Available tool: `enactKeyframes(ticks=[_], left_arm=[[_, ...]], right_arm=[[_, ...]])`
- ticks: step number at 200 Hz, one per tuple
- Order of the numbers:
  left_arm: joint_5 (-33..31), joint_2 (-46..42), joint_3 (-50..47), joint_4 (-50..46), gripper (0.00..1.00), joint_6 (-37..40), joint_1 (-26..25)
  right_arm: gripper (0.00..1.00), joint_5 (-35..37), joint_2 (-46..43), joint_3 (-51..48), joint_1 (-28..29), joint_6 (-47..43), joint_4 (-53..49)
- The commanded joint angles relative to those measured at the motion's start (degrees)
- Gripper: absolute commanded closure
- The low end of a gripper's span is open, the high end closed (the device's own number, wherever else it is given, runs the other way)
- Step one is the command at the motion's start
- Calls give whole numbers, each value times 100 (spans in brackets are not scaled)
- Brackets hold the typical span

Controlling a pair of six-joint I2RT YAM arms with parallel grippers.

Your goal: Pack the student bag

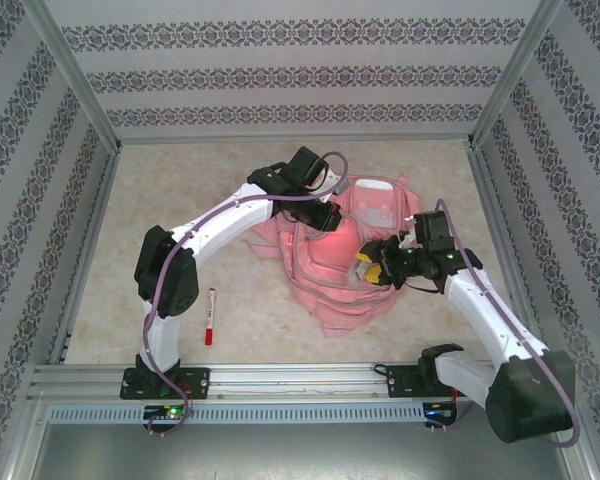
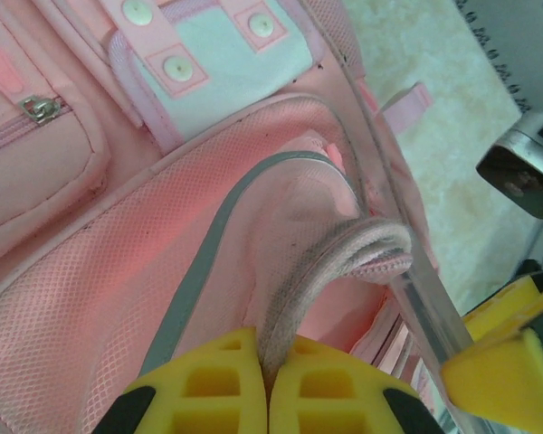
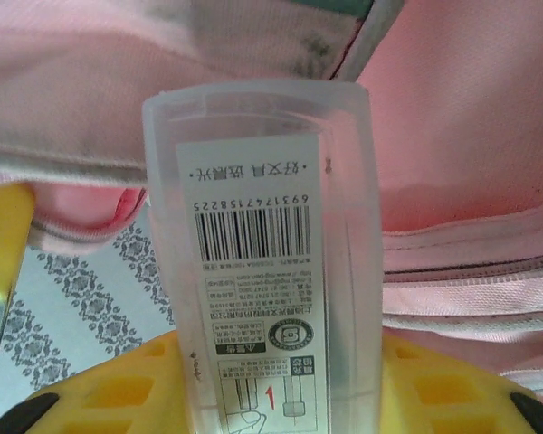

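Note:
The pink student bag (image 1: 332, 285) lies in the middle of the table, with its zip pockets and grey strip (image 2: 190, 280) close up in the left wrist view. My left gripper (image 2: 270, 384) is shut on the bag's rim piping (image 2: 344, 262) and holds the opening up, reaching in from the bag's upper left (image 1: 330, 218). My right gripper (image 3: 276, 402) is shut on a clear plastic case with a barcode label (image 3: 262, 235). The case's far end points at the bag's opening (image 3: 452, 136). From above, this gripper (image 1: 370, 262) is over the bag's right side.
A red pen (image 1: 210, 317) lies on the table left of the bag, near the left arm's base. Patterned walls and metal frame posts close in the table on three sides. The clear case (image 2: 425, 312) and a yellow right fingertip (image 2: 507, 357) sit just right of my left fingers.

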Motion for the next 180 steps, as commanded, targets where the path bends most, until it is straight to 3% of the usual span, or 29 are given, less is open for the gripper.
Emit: enactKeyframes(ticks=[1, 28, 54, 77, 112, 138, 180], left_arm=[[-511, -627, 143, -238, 100, 23, -105], [-1071, -1061, -122, -495, 100, -161, 15], [-1224, -1492, -716, -449, 100, -732, 415], [-1374, -1395, -782, -346, 100, -1032, 469], [-1079, -625, 68, -445, 100, -1968, 471], [-362, 65, 883, -464, 100, -2358, 468], [817, 539, 1579, -427, 100, -1756, 347]], right_arm=[[67, 158, 60, 174, 36, -22, 260], [68, 259, 398, 260, -258, -261, 502], [67, 88, 1135, 827, -272, -754, 771], [67, 75, 1376, 1047, -372, -671, 985], [66, 329, 1155, 1093, -510, -674, 600], [66, 291, 902, 902, -465, -399, 651], [64, 375, 1114, 603, -197, 384, 1757]])
